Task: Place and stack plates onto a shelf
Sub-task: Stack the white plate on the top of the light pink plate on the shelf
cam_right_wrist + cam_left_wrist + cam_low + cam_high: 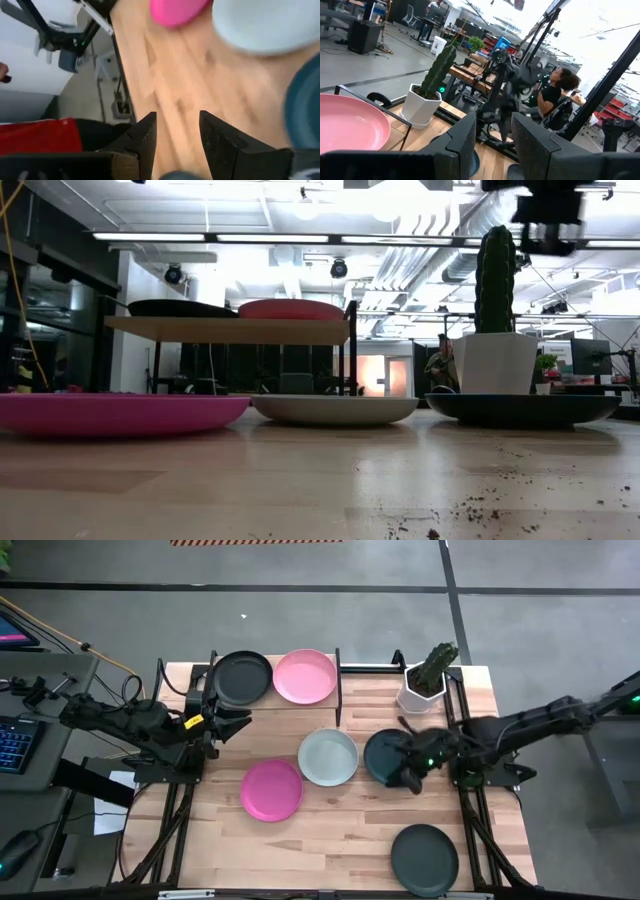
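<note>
Spanning the whole scene, the wooden surface (340, 830) carries four loose plates, while the shelf (275, 703), well off from the right pincer (408, 778) toward the far left corner, already holds the black plate (241, 677) and the light pink plate (305, 675) side by side, one deep each. That right pincer hovers over the near rim of the dark teal plate (380, 755), directly below and slightly to its left; the wrist view shows its jaws parted with bare wood between them, gripping nothing. I judge this the plate in hand, and the right arm is plainly nearer than the left. A round plate offers no long axis, so what matters is which rim edge the jaws straddle, and the edge beneath them looks free.

Just beyond the teal plate, farther left of the right pincer, sits the pale mint-white plate (328, 757), close enough that a slide could bump it. The magenta plate (271, 789) lies farther left; the dark grey-green plate (424, 858) lies nearer the front edge. A cactus in a white pot (422, 690) stands close behind the pincer, off to the right of the way to the shelf.

The left pincer (236, 721) waits just in front of the shelf, jaws parted and empty
</note>
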